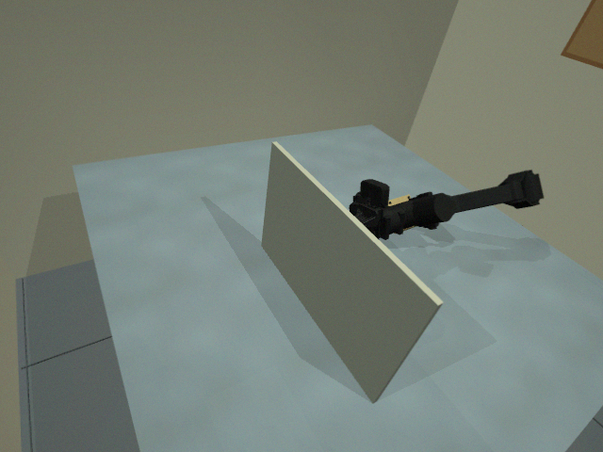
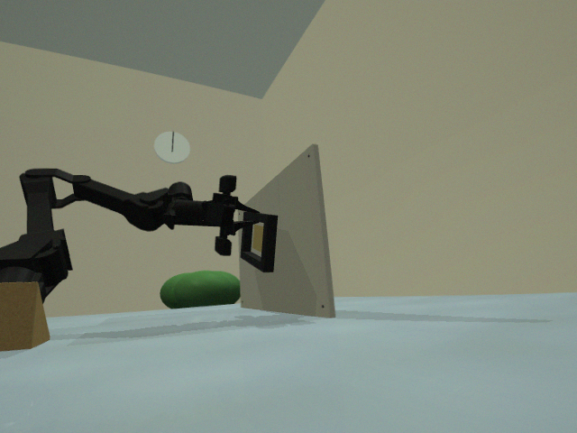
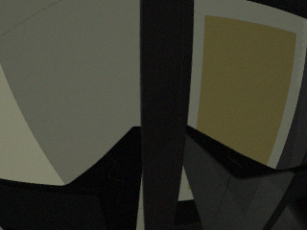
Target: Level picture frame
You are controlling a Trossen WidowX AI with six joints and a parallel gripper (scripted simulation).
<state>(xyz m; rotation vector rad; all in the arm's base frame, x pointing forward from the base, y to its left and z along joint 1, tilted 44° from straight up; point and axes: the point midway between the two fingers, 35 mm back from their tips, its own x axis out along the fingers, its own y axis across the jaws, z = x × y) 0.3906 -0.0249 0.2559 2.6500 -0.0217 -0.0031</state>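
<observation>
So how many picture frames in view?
1: the black picture frame, in front of the upright board. Any behind the board in the exterior view would be hidden.
</observation>
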